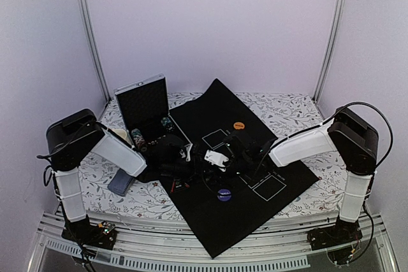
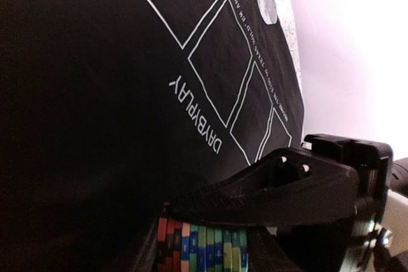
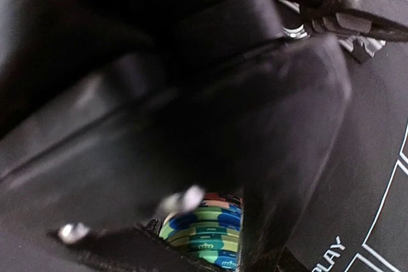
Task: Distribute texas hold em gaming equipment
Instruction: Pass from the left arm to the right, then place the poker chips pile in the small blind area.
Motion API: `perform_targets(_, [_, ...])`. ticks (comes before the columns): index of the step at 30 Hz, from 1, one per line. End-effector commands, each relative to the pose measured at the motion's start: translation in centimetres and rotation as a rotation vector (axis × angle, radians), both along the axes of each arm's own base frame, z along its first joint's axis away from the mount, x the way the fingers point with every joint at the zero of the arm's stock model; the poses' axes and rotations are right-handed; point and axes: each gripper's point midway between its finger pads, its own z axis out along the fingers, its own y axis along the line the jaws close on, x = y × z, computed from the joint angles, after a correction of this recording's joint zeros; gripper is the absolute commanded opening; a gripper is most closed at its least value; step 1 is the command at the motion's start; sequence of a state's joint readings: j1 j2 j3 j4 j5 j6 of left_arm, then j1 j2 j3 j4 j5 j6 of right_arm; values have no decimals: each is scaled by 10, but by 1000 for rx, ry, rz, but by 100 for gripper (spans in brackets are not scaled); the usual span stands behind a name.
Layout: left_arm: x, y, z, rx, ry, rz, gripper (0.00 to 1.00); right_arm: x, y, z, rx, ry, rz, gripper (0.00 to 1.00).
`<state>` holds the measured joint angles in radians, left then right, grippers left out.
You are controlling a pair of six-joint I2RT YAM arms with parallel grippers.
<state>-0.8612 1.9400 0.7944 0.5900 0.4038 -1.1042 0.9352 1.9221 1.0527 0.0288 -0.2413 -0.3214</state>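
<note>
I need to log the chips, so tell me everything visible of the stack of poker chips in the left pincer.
The stack of poker chips is a roll of round, plastic-looking discs seen edge-on: red and orange at one end, then blue, green and teal, with pale edge marks. They sit face to face, aligned. The left pincer is shut on it, one dark finger lying along the rims. It hangs close over the black mat; contact there is unclear.
</note>
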Motion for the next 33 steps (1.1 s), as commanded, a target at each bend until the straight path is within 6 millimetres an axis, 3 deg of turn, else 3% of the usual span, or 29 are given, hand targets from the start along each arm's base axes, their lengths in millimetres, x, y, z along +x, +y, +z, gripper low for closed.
perform_targets(1, [-13,5,-20,109,-15,-40,48,9,-12,2,-16,14,-102,2])
perform_targets(9, [-1,22,-14,208,-74,25,62,12,-15,-7,-50,27,-122,2])
perform_targets(18, [8,34,4,256,-139,67,77,10,-16,-8,-83,46,-106,2])
perform_targets(29, [15,75,32,338,-225,163,78,6,-19,-24,-127,80,-99,2])
perform_targets(33, [14,76,41,315,-247,147,77,8,-15,-26,-125,80,-91,2])
